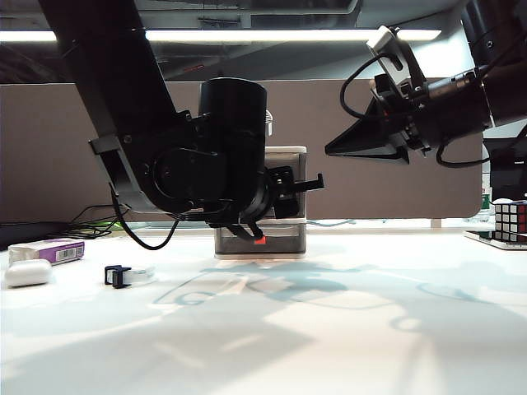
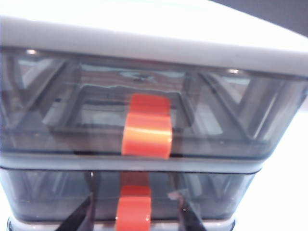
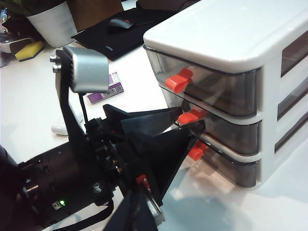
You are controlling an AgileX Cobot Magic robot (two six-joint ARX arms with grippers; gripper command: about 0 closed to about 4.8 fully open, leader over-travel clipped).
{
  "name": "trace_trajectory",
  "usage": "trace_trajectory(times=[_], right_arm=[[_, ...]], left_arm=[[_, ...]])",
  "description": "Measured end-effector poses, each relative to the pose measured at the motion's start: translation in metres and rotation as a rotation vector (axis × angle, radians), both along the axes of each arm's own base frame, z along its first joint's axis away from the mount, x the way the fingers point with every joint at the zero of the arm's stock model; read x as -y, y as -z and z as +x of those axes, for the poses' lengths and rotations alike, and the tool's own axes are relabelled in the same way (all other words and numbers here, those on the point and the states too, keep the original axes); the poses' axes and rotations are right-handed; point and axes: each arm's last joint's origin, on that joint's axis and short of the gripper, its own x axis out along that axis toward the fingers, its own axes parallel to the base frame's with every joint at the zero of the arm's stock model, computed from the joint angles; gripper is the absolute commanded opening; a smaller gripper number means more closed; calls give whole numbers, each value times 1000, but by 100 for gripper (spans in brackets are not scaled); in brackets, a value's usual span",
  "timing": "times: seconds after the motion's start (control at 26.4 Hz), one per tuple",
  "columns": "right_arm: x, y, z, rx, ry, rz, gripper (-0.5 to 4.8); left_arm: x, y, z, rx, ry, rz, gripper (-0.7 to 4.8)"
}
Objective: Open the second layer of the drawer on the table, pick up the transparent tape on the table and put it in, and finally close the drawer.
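1. Currently: the drawer [image 3: 226, 43] stands at the back of the table [image 1: 346, 329], all three tiers shut.
2. Left gripper [image 2: 134, 219] is at the front of the second layer [image 3: 231, 126]. Its fingers are spread to either side of that tier's red tab [image 2: 133, 209], clear of it and holding nothing.
3. Right gripper [image 1: 329, 151] hangs high to the right of the unit. It is closed.
4. Transparent tape [image 1: 130, 275] lies on the table well left of the unit, near a white case [image 1: 27, 272].
5. Judgement: the tab is small, stiff and probably slick, so pinch it squarely. The unit looks light and may slide when pulled.
6. Judgement: the tape is light and rigid. Grip it across the roll.
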Motion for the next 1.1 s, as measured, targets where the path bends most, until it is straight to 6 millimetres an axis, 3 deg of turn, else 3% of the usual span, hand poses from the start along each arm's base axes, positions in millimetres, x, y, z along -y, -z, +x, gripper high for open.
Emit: trace_trajectory(times=[0.08,0.23,0.34,0.42,0.8,1.1], right_arm=[[0,0,0,-3,0,-1,-5],[0,1,0,-11,0,-3,-5],[0,1,0,-11,-1,-3,-5],[0,1,0,-11,0,-3,-5],[0,0,1,25,-1,0,-5],[-16,4,63,26,-43,31,-5]], left_arm=[[0,0,0,-1,0,1,182],[0,-1,1,1,-5,4,50],[0,-1,0,2,-5,19,47],[0,-1,0,0,-5,25,-5],[1,2,1,-24,-5,47,-6],[-1,4,-1,-48,-3,69,-6]])
